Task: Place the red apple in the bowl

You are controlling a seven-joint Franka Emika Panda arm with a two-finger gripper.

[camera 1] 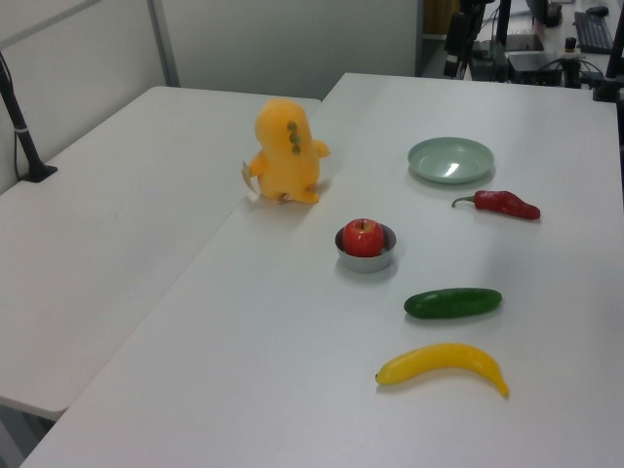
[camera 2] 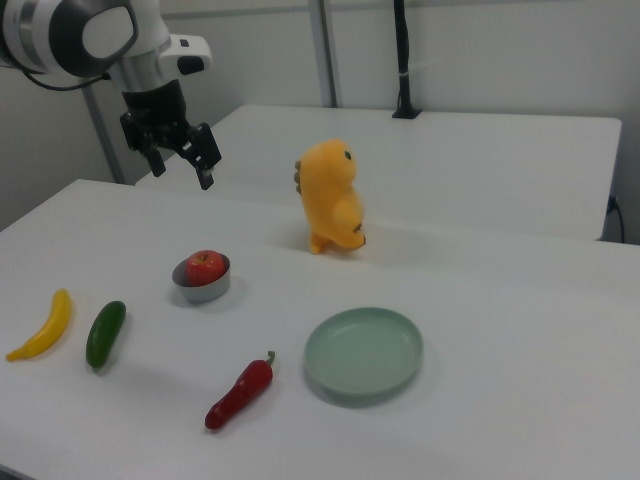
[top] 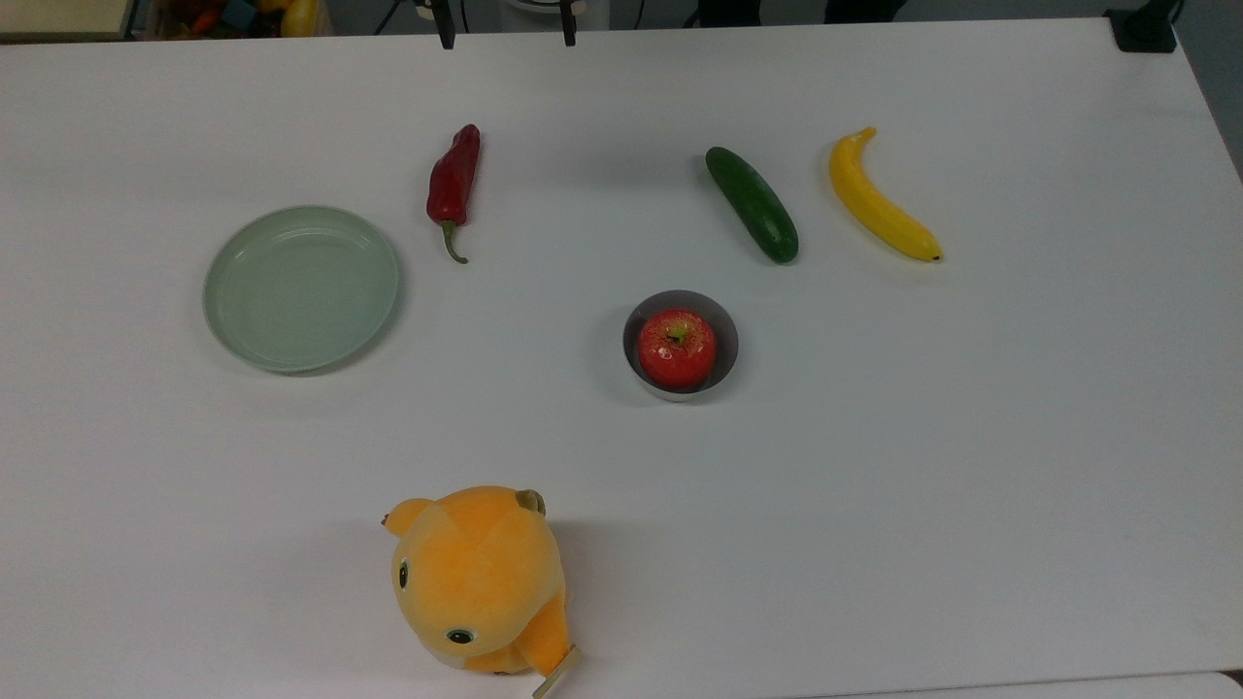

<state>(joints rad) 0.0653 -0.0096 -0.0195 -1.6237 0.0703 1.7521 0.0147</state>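
Note:
The red apple sits inside the small grey bowl near the middle of the white table, stem dimple up. The right view shows the apple filling most of the bowl. My gripper hangs open and empty high above the table, up and to the right view's left of the bowl. In the top view its two dark fingertips poke in at the upper edge, far from the bowl. Nothing is between them.
A pale-green plate lies at the top view's left, a dark-red chili beside it. A cucumber and a banana lie beyond the bowl. An orange plush toy stands near the front edge.

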